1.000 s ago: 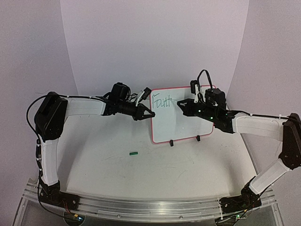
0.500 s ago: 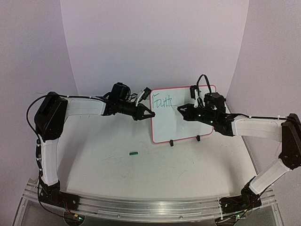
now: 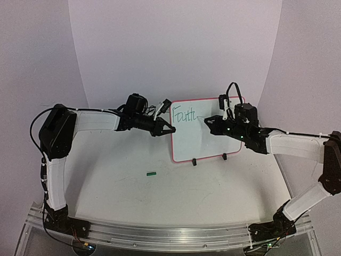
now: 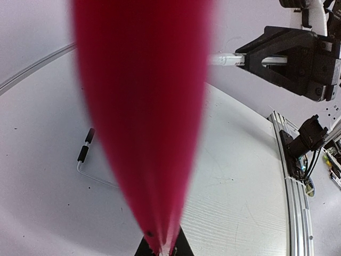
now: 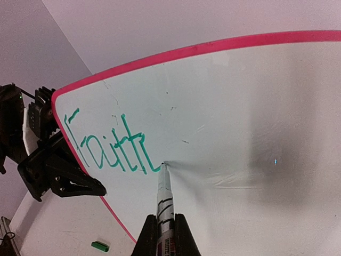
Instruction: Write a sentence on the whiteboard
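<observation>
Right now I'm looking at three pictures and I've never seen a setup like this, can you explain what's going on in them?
These are two robot arms bolted to a table. One picture looks down from above and behind them; the other two come from cameras on their wrists. The left gripper is closed on the red rim of a small standing whiteboard, steadying it. The right gripper holds a marker, its tip at the board just after green writing that reads "Faith". A small green piece lies on the table.
</observation>
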`<state>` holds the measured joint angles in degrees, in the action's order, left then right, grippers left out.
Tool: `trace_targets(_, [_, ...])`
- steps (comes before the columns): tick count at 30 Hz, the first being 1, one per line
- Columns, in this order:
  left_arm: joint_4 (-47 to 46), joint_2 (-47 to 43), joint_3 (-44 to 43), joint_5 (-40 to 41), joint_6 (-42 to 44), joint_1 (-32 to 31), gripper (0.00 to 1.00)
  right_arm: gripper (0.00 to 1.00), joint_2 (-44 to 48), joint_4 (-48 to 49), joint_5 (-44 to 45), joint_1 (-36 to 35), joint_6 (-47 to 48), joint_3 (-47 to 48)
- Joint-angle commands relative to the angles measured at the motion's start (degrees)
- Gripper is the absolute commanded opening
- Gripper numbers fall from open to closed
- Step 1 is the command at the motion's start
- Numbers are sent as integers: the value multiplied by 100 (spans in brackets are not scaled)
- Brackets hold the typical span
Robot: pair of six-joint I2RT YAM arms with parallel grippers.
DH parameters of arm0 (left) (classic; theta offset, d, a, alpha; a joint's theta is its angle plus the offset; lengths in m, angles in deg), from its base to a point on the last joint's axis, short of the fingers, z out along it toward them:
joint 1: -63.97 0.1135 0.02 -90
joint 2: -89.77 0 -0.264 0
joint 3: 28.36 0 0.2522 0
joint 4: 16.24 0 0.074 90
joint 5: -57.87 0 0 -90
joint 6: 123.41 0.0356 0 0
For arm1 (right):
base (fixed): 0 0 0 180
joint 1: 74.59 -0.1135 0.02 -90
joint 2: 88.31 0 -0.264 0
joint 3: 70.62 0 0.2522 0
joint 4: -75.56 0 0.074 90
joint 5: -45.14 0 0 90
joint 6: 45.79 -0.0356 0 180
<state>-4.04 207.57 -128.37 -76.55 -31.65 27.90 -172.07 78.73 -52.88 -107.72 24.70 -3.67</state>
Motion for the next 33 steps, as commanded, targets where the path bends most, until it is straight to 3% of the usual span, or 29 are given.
trace_targets(1, [1053,200,73,-31,210,-260,0,0,587,80,-173,25,86,-12])
trace_targets(17, [1136,191,82,39,303,-299,0,0,1060,-1037,-1763,197,751,21])
trace_targets(27, [1157,246,83,39,306,-319,0,0,739,-902,-3084,1027,751,-45])
trace_targets(33, [1158,227,81,37,307,-330,0,0,492,-563,-3134,1246,615,-33])
